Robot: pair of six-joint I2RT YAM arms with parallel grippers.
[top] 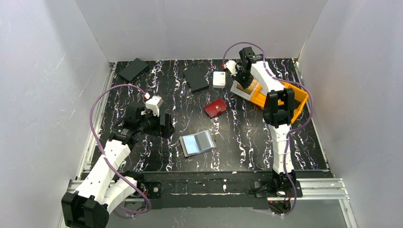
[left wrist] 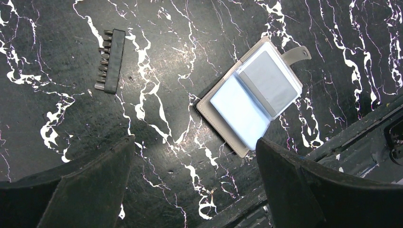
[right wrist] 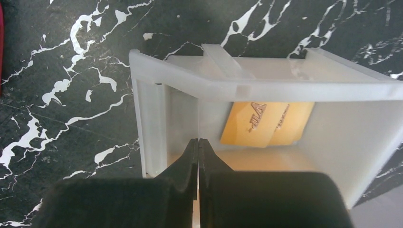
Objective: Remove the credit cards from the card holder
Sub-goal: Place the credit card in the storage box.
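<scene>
- The card holder (left wrist: 249,97) lies open and flat on the desk (left wrist: 180,42), near its front edge, tab pointing away from the left arm.
- A light blue card (left wrist: 237,114) shows in one half. It looks tucked in its sleeve, so that one is not yet out.
- The left pincer (left wrist: 195,142) hangs released, jaws wide, just short of the holder and touching nothing.
- The right pincer (right wrist: 198,142) is clenched on nothing, over the white bin (right wrist: 261,88), where the orange card (right wrist: 266,123) rests.
- Risk: the unweighted holder may slide or fold shut when a finger pushes at the card.
- Risk: a thin, flat card gives little edge, so the pincer may pinch sleeve and card together and lift the whole holder.
</scene>
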